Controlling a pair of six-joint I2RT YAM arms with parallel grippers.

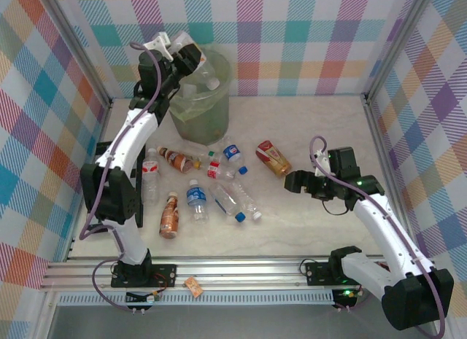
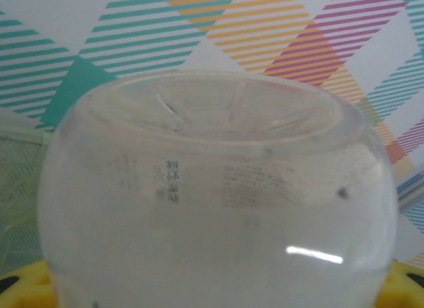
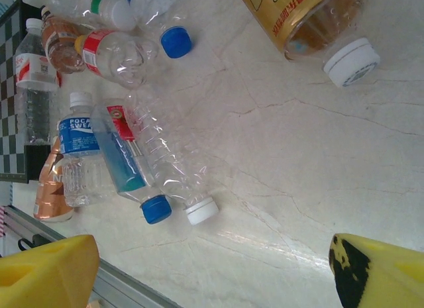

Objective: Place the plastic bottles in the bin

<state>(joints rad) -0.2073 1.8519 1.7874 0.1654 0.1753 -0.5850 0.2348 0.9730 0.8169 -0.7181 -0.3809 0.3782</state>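
Top external: I log the table [image 1: 314,135] with the bin [image 1: 211,113] far left. Left gripper [image 1: 193,58] hangs over its rim, jaws clamped on a clear bottle [image 2: 212,202]. Right gripper [image 3: 212,275] gapes empty above the scattered bottles [image 1: 197,200] lying mid-table

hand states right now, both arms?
Left hand: closed on a clear bottle, over the bin.
Right hand: open, holding nothing.

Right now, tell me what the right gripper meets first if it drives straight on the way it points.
Likely the bare tabletop just ahead of the open right gripper; if it skims above that, the clear white-capped bottle. Depth is unclear.
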